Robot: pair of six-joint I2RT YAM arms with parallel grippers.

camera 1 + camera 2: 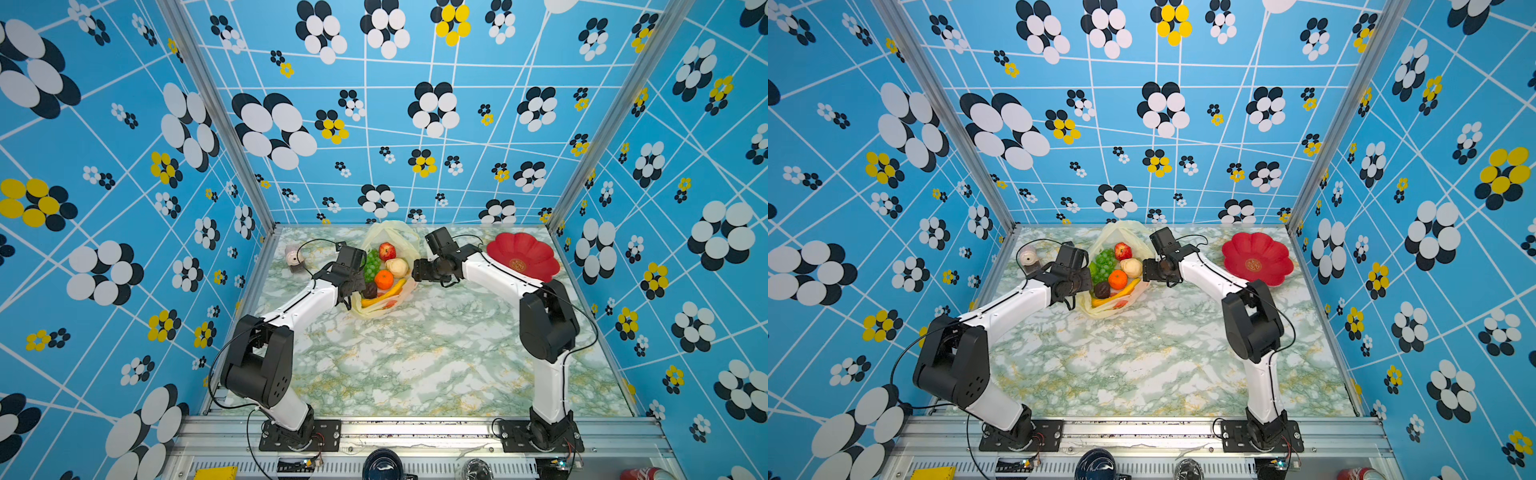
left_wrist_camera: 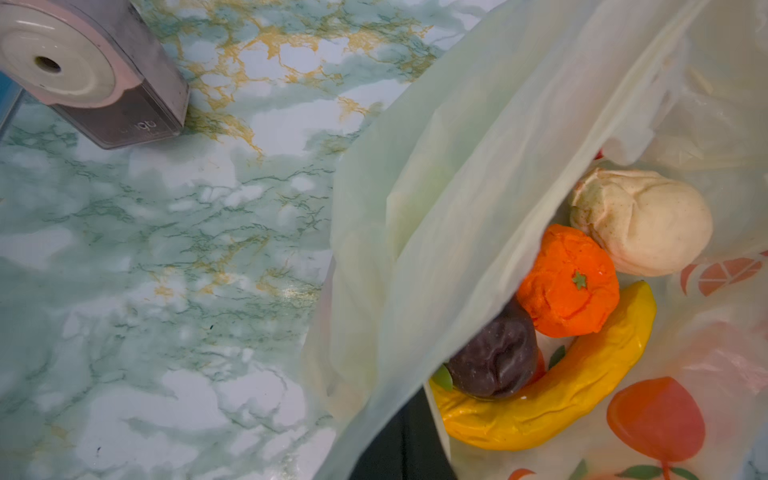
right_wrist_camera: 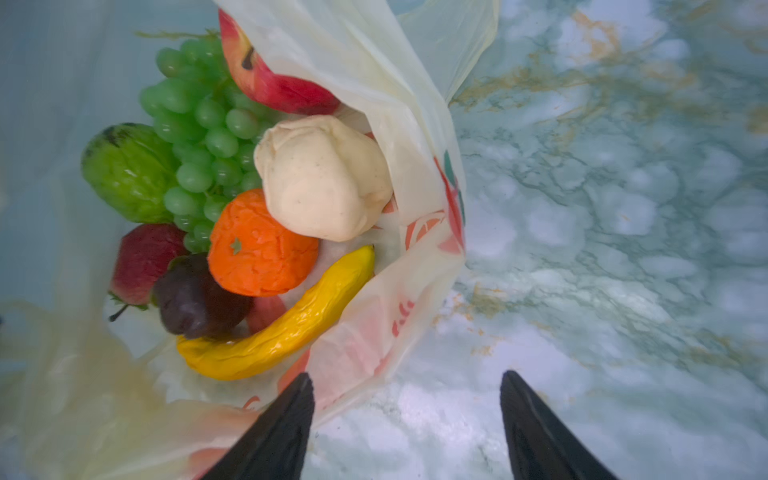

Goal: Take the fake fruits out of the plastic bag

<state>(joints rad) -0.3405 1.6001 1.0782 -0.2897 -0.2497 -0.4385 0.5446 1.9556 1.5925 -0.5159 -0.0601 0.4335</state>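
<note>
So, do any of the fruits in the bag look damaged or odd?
Yes. The orange in the plastic bag looks crumpled and dented, and the banana has a wrinkled skin. The dark brown piece is also creased. No fruit lies outside the bag.

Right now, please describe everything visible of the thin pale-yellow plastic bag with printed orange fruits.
The thin, crinkly, translucent pale-yellow plastic bag lies open on the green marble-patterned table, near its far edge. Orange-fruit pictures are printed on its film. The small plastic fake fruits sit inside, on its lower layer. One side of the film is lifted, and the shut left gripper seems to pinch it there. The open right gripper hangs beside the other side, contact unclear.
</note>
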